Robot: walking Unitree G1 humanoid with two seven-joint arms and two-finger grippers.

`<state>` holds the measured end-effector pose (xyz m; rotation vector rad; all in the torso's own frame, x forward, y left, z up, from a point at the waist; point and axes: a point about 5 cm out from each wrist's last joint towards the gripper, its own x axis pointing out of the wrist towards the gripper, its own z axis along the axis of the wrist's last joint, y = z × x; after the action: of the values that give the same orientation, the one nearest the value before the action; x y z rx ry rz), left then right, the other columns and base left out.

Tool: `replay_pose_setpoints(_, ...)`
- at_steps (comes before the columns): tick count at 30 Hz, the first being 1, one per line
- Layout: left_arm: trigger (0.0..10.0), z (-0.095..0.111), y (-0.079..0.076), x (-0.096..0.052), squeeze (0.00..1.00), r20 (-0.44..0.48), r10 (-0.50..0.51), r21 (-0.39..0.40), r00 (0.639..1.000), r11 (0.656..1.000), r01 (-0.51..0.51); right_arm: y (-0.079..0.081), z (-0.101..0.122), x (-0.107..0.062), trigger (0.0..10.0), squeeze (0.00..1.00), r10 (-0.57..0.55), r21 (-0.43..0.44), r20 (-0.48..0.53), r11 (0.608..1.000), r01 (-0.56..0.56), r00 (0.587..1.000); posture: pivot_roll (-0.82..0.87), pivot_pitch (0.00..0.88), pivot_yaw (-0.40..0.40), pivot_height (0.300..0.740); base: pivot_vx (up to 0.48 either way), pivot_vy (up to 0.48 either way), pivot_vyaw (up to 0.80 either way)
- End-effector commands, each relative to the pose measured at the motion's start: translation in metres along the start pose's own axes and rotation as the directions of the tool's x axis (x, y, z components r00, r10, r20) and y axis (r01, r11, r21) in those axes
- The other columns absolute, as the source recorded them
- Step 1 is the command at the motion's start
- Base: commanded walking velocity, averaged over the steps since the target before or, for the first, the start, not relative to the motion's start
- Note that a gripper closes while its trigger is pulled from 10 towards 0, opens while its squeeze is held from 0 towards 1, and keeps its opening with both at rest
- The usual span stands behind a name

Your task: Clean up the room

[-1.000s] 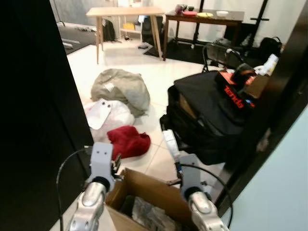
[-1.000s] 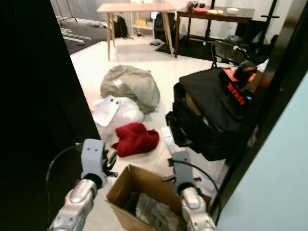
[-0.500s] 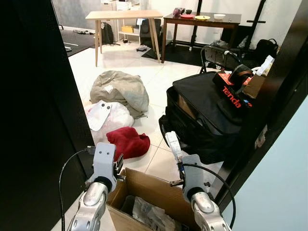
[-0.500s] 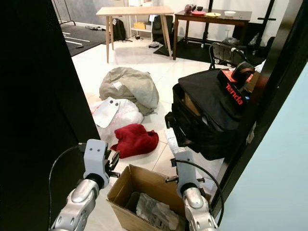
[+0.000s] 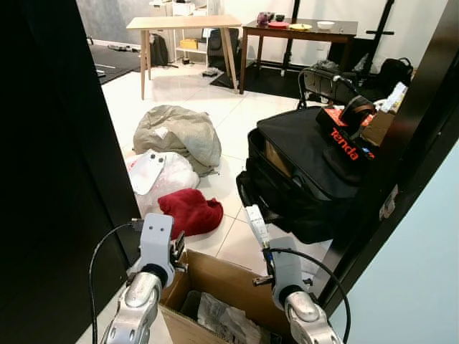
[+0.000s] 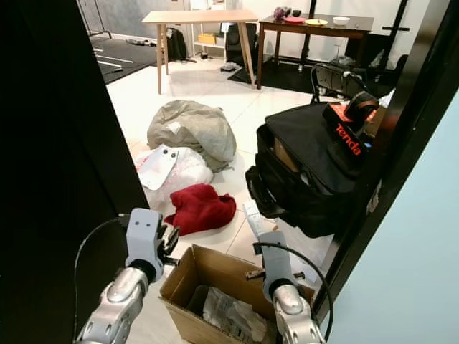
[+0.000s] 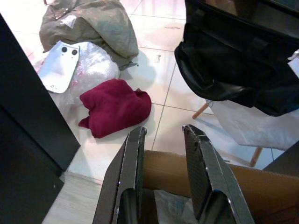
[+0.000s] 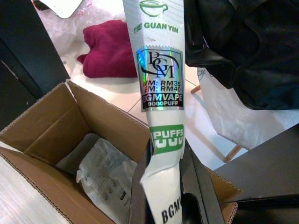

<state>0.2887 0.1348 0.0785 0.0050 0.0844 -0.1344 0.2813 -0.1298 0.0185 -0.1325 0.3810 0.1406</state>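
An open cardboard box (image 5: 224,276) sits on the floor just below me, with white plastic packets (image 8: 105,169) inside. My right gripper (image 8: 169,179) is shut on a long white vape packet (image 8: 161,79) printed "TIE GUAN YIN" and "9000 PUFFS". It holds the packet upright over the box's far right edge (image 5: 256,225). My left gripper (image 7: 164,133) is open and holds nothing above the box's far left rim. A dark red cloth (image 5: 190,211) lies crumpled on the tiles beyond the box.
A white bubble-wrap bundle (image 5: 156,172) and a grey-green sack (image 5: 179,131) lie behind the red cloth. A black suitcase (image 5: 308,168) stands on the right. A dark door panel (image 5: 50,143) rises on the left, and two tables (image 5: 186,23) stand at the back.
The camera has shifted slightly. Both arms stay over the box, and the right gripper still holds the packet.
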Motion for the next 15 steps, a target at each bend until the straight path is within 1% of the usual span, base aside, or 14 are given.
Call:
replay_pose_setpoints(1, 10.0, -0.0063, 0.0013, 0.0000, 0.00, -0.038, -0.007, 0.025, 0.999, 1.000, 0.008, -0.0005, -0.0019, 0.0000, 10.0, 0.00, -0.004, 0.019, -0.015, 1.000, 0.004, 1.000, 0.01, 0.060, 0.002, 0.724, 0.000, 0.000, 0.00)
replay_pose_setpoints(5, 10.0, -0.0061, 0.0018, -0.0002, 0.00, -0.034, -0.007, 0.022, 0.999, 1.000, 0.007, -0.0003, -0.0004, 0.0005, 10.0, 0.00, -0.003, 0.016, -0.011, 1.000, 0.004, 1.000, 0.01, 0.058, 0.001, 0.709, 0.000, 0.000, 0.00)
replay_pose_setpoints(6, 10.0, -0.0062, 0.0017, -0.0004, 0.00, -0.034, -0.008, 0.023, 0.999, 1.000, 0.008, 0.0000, 0.0002, 0.0007, 10.0, 0.00, -0.001, 0.014, -0.009, 1.000, 0.001, 1.000, 0.01, 0.056, 0.000, 0.699, 0.000, 0.000, 0.00)
replay_pose_setpoints(11, 10.0, -0.0065, 0.0010, -0.0004, 0.00, -0.037, -0.011, 0.023, 0.999, 1.000, 0.012, 0.0003, 0.0004, 0.0007, 10.0, 0.00, 0.005, 0.014, -0.009, 1.000, -0.004, 1.000, 0.01, 0.054, -0.003, 0.685, 0.000, 0.000, 0.00)
replay_pose_setpoints(15, 10.0, -0.0047, 0.0021, 0.0003, 0.00, -0.022, -0.001, 0.020, 1.000, 1.000, 0.001, 0.0001, 0.0008, 0.0011, 10.0, 0.00, 0.009, 0.021, -0.012, 1.000, -0.009, 1.000, 0.01, 0.052, -0.004, 0.660, 0.000, 0.000, 0.00)
